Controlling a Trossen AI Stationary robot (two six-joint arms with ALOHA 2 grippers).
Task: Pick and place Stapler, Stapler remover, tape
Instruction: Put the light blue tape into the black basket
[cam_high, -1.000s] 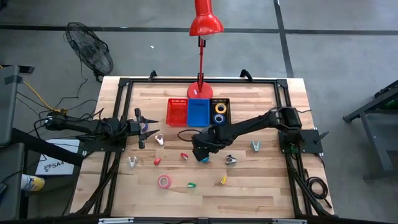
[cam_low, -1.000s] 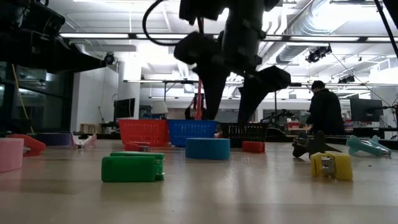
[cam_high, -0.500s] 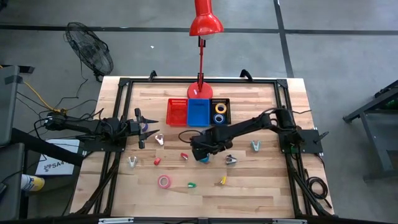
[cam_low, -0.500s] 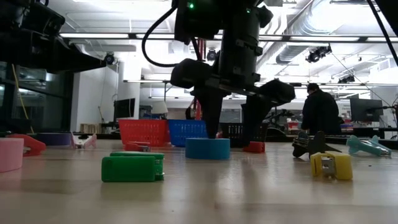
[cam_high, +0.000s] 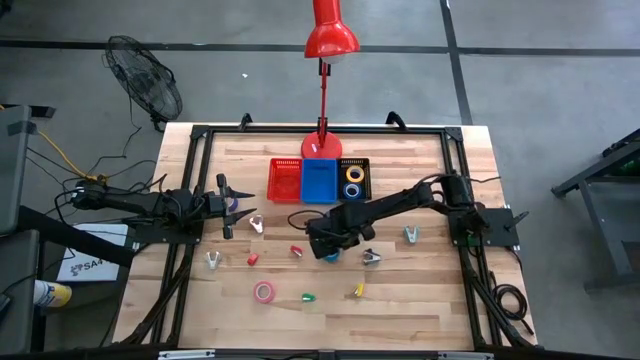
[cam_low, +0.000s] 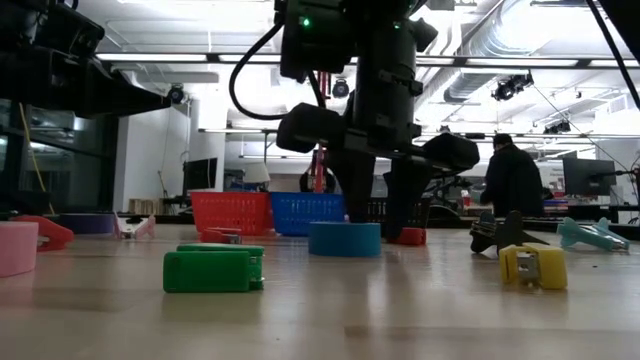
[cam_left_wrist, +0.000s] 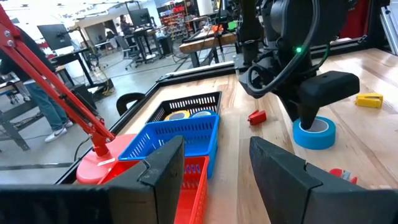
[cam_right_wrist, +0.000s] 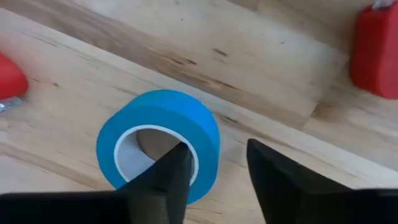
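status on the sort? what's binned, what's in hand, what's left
Done: two tape rolls sit in the black bin. In hand: right gripper straddles the blue tape's wall on the table. Left: pink tape and scattered small items; left gripper waits.

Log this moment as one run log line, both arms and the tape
right gripper: down at blue tape roll, one finger inside ring, one outside, closing | roll on table | left gripper: open, waiting at left side

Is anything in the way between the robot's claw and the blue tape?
No, nothing visible. The right claw is already down at the blue tape on the table, one finger in its hole, one outside its wall.
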